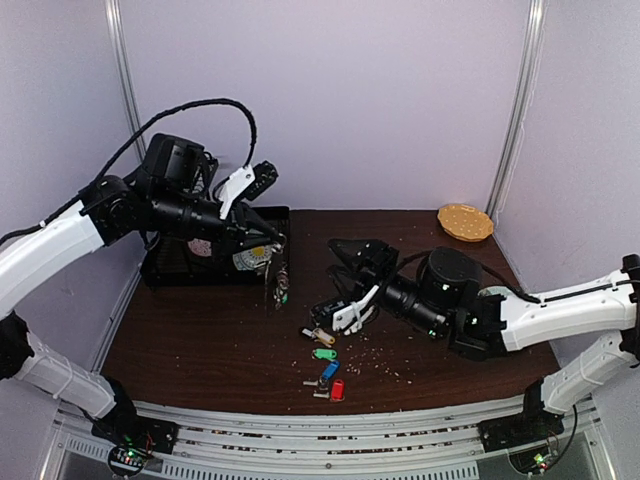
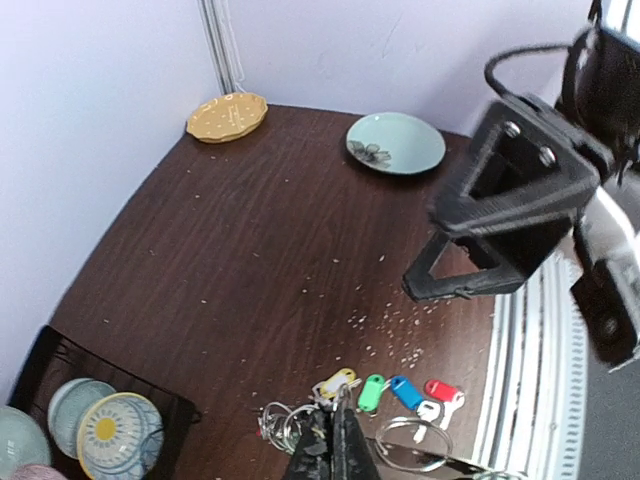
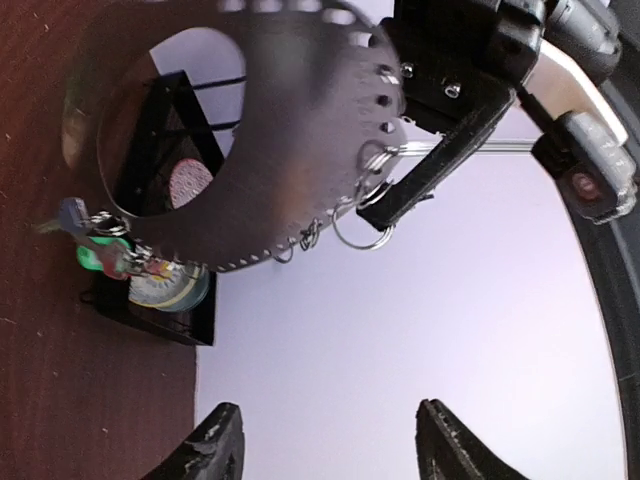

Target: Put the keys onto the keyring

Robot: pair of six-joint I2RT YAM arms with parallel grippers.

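**Keyring held aloft by the left arm; loose keys lie below the right arm**

The left fingers (image 2: 318, 455) are seen pressed narrow, and they appear to be clamped on the keyring (image 1: 275, 272). The exact contact is hidden at the edge of the left wrist view. The hoop is hung clear of the counter (image 1: 200, 340), just in front of the dish rack (image 1: 170, 265), with strung keys dangling from it. It is judged that this raised hold is used so that the wire is presented to the other arm.

The right fingers (image 3: 218, 440) are spread wide and nothing is held between them. They are pointed toward the hoop, and they are poised just above the loose keys (image 1: 327, 368). These keys, tagged yellow, green, blue and red, are laid in a short row on the counter. They are kept well within reach of the right arm, so that a pick can be made while the hoop is steadied.
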